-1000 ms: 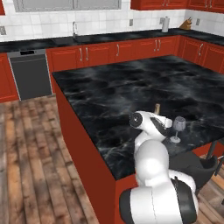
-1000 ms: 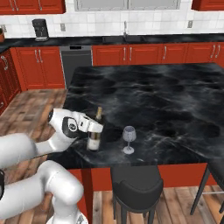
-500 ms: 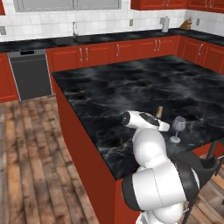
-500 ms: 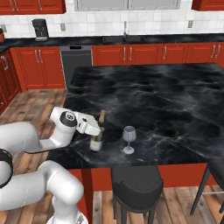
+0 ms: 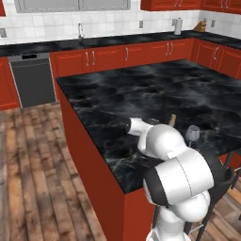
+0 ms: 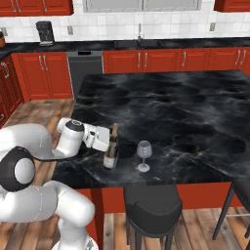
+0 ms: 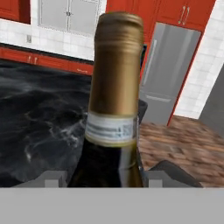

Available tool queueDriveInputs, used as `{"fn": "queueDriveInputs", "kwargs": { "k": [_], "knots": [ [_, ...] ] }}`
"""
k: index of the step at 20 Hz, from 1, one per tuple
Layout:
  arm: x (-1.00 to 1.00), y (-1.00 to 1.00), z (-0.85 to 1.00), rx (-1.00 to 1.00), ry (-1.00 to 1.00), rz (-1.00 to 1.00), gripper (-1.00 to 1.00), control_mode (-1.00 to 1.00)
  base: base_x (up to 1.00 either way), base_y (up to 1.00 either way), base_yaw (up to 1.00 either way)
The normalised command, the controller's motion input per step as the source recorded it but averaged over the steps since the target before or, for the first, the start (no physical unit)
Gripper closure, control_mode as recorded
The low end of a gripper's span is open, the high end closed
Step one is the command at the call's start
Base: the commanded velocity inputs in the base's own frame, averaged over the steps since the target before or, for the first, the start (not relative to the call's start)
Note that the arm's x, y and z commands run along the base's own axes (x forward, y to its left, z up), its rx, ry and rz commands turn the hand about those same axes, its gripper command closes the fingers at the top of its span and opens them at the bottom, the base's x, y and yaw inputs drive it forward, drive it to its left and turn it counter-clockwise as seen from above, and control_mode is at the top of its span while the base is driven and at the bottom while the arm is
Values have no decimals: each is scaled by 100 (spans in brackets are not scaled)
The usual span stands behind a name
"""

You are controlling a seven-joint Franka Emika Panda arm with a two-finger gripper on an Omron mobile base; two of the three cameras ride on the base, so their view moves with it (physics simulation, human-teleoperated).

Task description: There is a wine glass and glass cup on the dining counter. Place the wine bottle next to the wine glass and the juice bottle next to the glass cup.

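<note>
The wine bottle [image 6: 111, 155], dark green with a gold-foiled neck, stands slightly tilted near the front left edge of the dining counter [image 6: 185, 112]. My gripper [image 6: 108, 142] is shut on it just below the foil from the left. The wine glass [image 6: 143, 152] stands just right of the bottle, apart from it. In the left base view the bottle's gold neck [image 5: 172, 119] pokes out behind my arm, with the wine glass [image 5: 192, 134] to its right on the counter [image 5: 141, 89]. Close up in the hand view, the foiled neck [image 7: 116, 83] rises between my fingers. The juice bottle and the glass cup are out of view.
A dark stool [image 6: 151, 210] stands below the counter's front edge under the glass. Red cabinets, a dishwasher [image 6: 85, 68] and a coffee machine [image 6: 45, 31] line the back wall. A steel fridge [image 7: 168, 74] stands beyond the counter in the hand view.
My gripper has carried the wine bottle a little to the right and down, closer to the wine glass. The glass has stayed in place.
</note>
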Motion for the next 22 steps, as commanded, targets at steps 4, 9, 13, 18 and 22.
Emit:
{"fn": "queueDriveInputs", "kwargs": {
  "k": [4,9,13,18,22],
  "knots": [
    [0,-14,0,-10,0,-13,100,-100,0,0,0],
    [-13,-6,0,-6,-2,-7,100,-100,0,0,0],
    [-10,0,0,-5,-4,-3,100,-100,0,0,0],
    [-5,-4,0,-5,-5,-1,100,-100,0,0,0],
    [-3,-12,0,0,0,0,100,-100,0,0,0]
  ]
}}
